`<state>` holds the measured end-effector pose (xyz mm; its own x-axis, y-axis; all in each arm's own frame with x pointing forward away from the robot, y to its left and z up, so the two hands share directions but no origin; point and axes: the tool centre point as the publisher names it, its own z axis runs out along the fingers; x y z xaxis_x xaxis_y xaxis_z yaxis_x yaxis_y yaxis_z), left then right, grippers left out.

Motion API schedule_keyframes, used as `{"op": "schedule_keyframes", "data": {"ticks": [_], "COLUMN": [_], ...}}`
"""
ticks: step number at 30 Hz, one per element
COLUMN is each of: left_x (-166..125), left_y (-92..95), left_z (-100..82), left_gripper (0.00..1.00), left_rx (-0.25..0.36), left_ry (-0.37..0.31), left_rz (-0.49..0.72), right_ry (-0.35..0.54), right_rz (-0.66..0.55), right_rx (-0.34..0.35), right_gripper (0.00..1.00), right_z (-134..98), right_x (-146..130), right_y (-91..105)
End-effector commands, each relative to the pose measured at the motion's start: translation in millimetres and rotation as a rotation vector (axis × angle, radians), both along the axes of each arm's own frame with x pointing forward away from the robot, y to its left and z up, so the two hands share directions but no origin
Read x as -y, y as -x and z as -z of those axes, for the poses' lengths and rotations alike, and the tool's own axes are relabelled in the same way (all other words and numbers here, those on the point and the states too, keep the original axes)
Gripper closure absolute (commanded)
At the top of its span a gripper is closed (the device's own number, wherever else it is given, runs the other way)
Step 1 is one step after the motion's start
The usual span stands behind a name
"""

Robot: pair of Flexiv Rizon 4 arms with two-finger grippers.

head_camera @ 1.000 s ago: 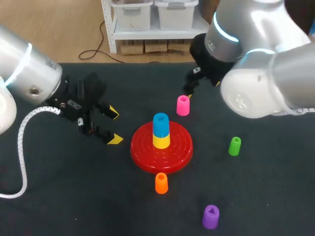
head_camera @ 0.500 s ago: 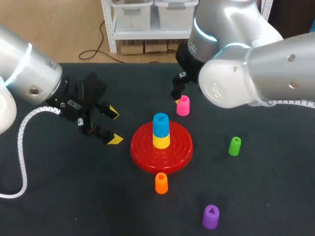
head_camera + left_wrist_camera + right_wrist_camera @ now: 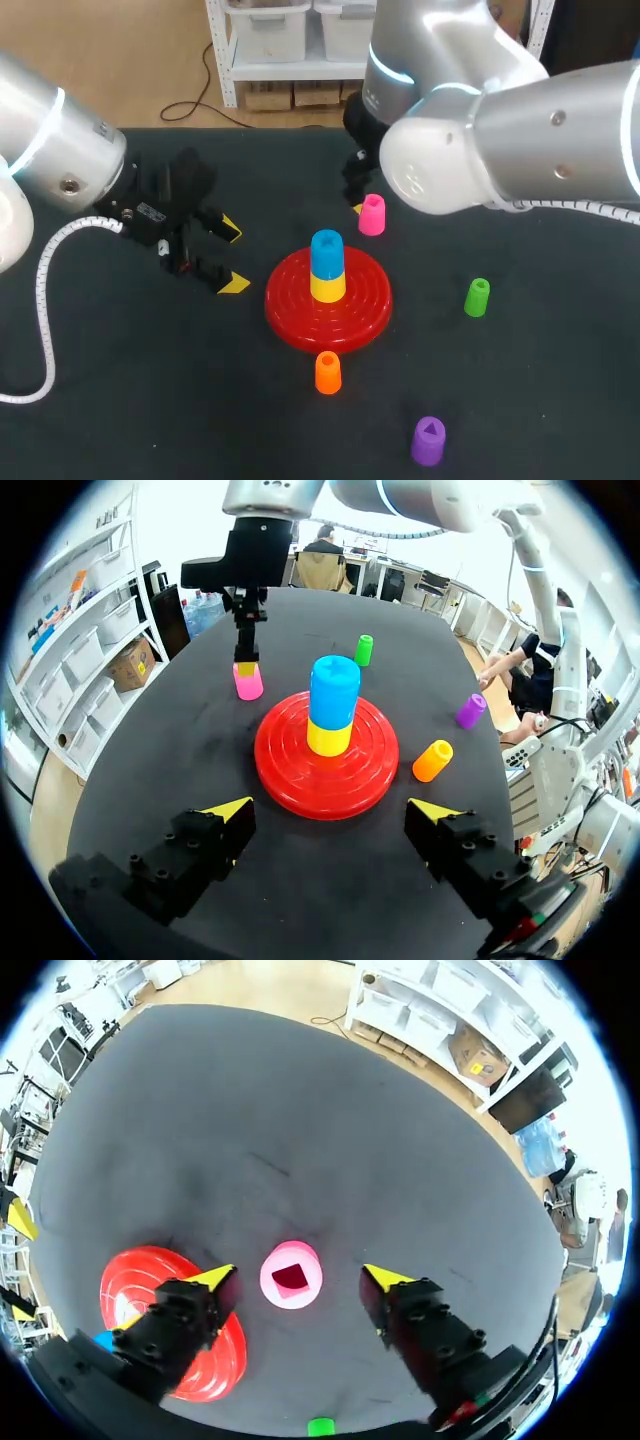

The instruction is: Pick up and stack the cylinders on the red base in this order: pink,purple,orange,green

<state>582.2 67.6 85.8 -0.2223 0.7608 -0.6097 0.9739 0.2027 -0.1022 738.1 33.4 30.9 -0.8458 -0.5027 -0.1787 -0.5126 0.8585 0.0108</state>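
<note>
One pink plastic cylinder (image 3: 291, 1275) upright just behind the round red base (image 3: 365, 310), right gripper (image 3: 298, 1273) over it with fingers apart either side, one blue cylinder (image 3: 326, 252) atop one yellow cylinder (image 3: 327, 287) on the base, one orange cylinder (image 3: 327, 372), one green cylinder (image 3: 477, 297), one purple cylinder (image 3: 428, 441) loose around it, left gripper (image 3: 232, 257) spread wide beside the base, right gripper mostly hidden behind its arm from overhead.

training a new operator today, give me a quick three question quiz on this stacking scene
1. True or false: the pink cylinder already sits on the red base.
2. What is stacked on the base now? A) blue cylinder on yellow cylinder B) green on orange C) purple alone
3. Fill in: the open right jaws are lined up on the ____ cylinder.
Key: 1 false; 2 A; 3 pink.
</note>
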Motion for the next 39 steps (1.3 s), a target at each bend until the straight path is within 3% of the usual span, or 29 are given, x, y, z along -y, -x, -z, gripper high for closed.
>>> {"op": "schedule_keyframes", "data": {"ticks": [1, 2, 3, 24, 30, 37, 39], "left_x": [0.4, 0.4, 0.4, 0.4, 0.4, 0.4, 0.4], "left_y": [-0.9, -0.9, -0.9, -0.9, -0.9, -0.9, -0.9], "left_z": [0.1, 0.1, 0.1, 0.1, 0.1, 0.1, 0.1], "left_gripper": [0.0, 0.0, 0.0, 0.0, 0.0, 0.0, 0.0], "left_rx": [-0.002, -0.002, -0.002, -0.002, -0.002, -0.002, -0.002], "left_ry": [-0.003, -0.003, -0.003, -0.003, -0.003, -0.003, -0.003], "left_rz": [0.001, 0.001, 0.001, 0.001, 0.001, 0.001, 0.001], "right_ry": [0.0, -0.001, -0.001, 0.005, 0.003, 0.01, 0.012], "right_rz": [-0.001, -0.002, -0.006, -0.024, -0.02, -0.018, -0.018], "right_rx": [0.015, 0.015, 0.016, 0.02, 0.015, 0.007, 0.007], "right_gripper": [0.4, 0.5, 0.51, 0.51, 0.56, 0.69, 0.81], "right_z": [0.0, -1.1, -1.8, 2.7, 4.0, 8.6, 8.8], "right_x": [2.2, 2.2, 2.2, 1.2, 1.0, -0.6, -0.6], "right_y": [4.4, 5.6, 6.1, 9.3, 6.9, 5.9, 6.0]}}
